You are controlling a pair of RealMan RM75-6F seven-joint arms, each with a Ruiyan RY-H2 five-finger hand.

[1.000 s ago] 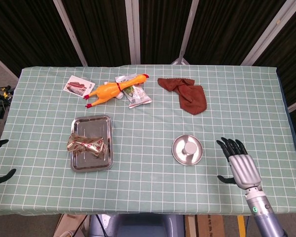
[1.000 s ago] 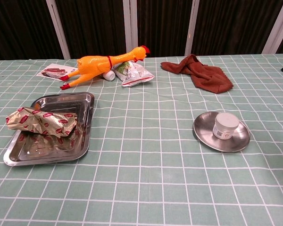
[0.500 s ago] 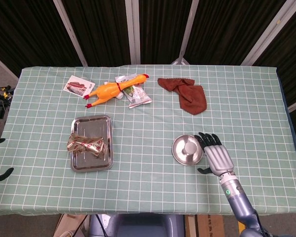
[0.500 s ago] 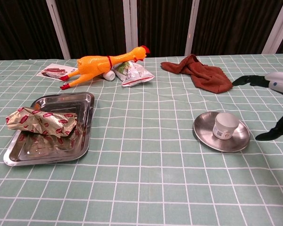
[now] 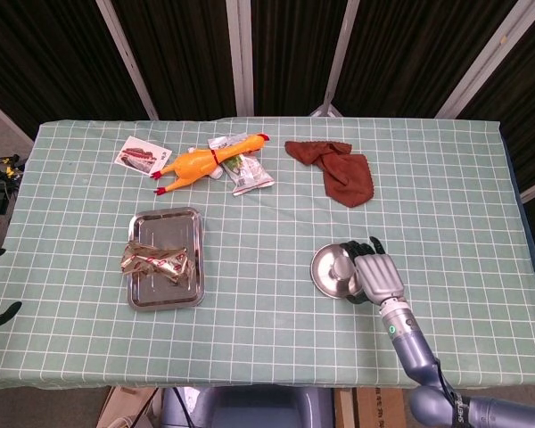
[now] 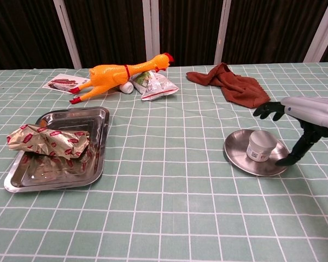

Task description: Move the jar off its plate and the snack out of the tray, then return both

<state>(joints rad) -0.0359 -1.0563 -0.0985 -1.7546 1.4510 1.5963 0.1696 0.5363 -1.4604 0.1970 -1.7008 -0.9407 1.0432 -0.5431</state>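
Note:
A small white jar [image 5: 341, 265] [image 6: 261, 145] stands upright on a round metal plate [image 5: 325, 276] [image 6: 238, 155]. My right hand [image 5: 377, 275] [image 6: 311, 117] hovers at the plate's right rim. Its fingers reach over the jar's far side, its thumb hangs by the near right rim, and it holds nothing. A crinkled gold and red snack packet [image 5: 158, 260] [image 6: 48, 141] lies in the steel tray [image 5: 165, 217] [image 6: 76, 115], its left end over the rim. Only dark fingertips of my left hand [image 5: 2, 311] show at the left edge, spread apart.
At the back lie an orange rubber chicken [image 5: 205, 162] [image 6: 120, 73], a green snack bag [image 5: 247, 171] [image 6: 156, 84], a printed card [image 5: 143, 156] [image 6: 63, 83] and a crumpled brown cloth [image 5: 339, 174] [image 6: 235, 84]. A green checked cloth covers the table.
My right hand has swept left from the table's right side to the plate, its fingers now arched over the jar. My left hand has barely moved.

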